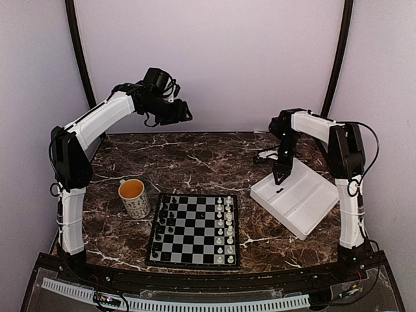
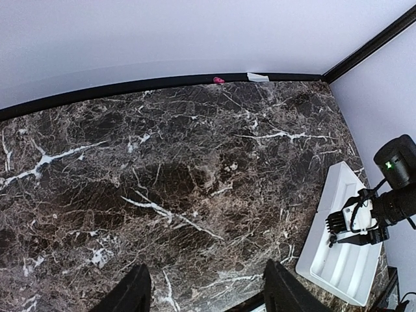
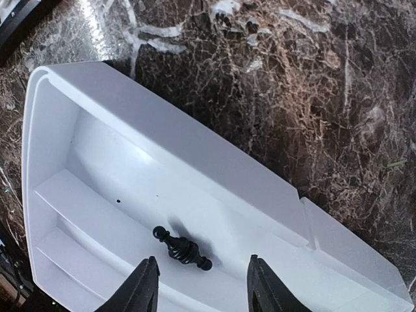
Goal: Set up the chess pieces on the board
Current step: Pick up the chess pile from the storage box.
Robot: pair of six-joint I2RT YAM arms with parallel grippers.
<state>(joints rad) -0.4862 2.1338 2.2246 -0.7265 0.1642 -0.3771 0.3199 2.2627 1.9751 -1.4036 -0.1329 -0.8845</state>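
The board [image 1: 195, 229] lies at the front middle of the table, with black chess pieces [image 1: 166, 213] along its left side and white ones [image 1: 225, 224] along its right. One black chess piece [image 3: 182, 248] lies on its side in the white tray [image 3: 162, 169]. My right gripper [image 3: 203, 286] is open just above that piece, fingers on either side; in the top view it [image 1: 281, 177] hangs over the tray's far end. My left gripper [image 2: 205, 296] is open and empty, held high over the back left of the table [image 1: 183, 116].
A patterned mug [image 1: 134, 197] with an orange inside stands left of the board. The white tray [image 1: 296, 195] sits at the right, tilted diagonally. Dark marble table with walls at the back and sides. A pink speck [image 2: 218, 80] and white tape [image 2: 257, 77] lie at the back edge.
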